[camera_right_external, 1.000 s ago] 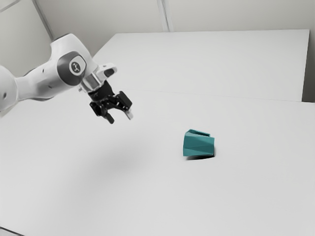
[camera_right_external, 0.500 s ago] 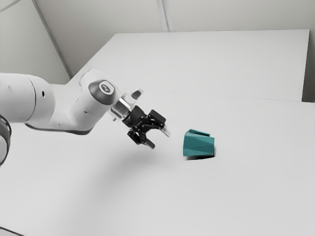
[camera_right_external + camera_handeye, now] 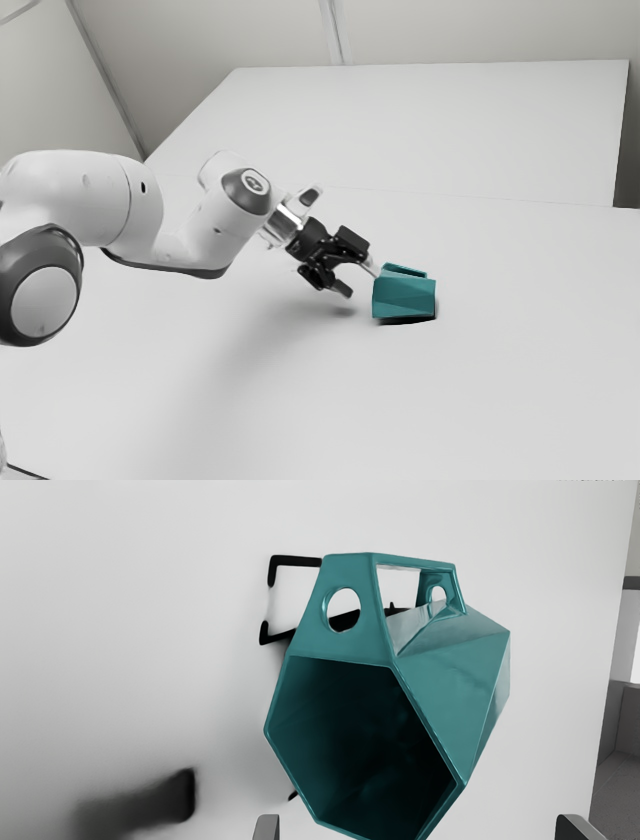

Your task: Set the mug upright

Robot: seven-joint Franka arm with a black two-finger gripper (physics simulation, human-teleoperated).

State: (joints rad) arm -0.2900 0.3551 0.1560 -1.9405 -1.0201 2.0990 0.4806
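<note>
From my distant place I am having the arm [image 3: 190, 235] reaching in from the exterior view's left, and its jaws are pointing toward the mug [image 3: 404, 298]. The jaws are standing wide open, with a big gap between the two fingertips [image 3: 266, 828], and they are gripping nothing. The mug is lying on its side on the white table [image 3: 520, 380], so it is not standing upright. It is of teal colour, with flat, angular faces. Its mouth [image 3: 360, 740] is facing toward the jaws, and I am looking into the dark inside from the wrist view, while its closed end is pointing away from them, toward the exterior view's right. The handle [image 3: 350, 570] is rising from one side of the body, with a round hole in it and an open space behind, through which I am seeing the table surface. In the exterior view one fingertip is appearing directly at the rim of the mug, but I cannot tell if it is touching or only coming very near. The other fingertip is appearing just beside the mug, apart from it. The mug is casting a dark shadow [image 3: 405, 321] on the table, right under its body.
</note>
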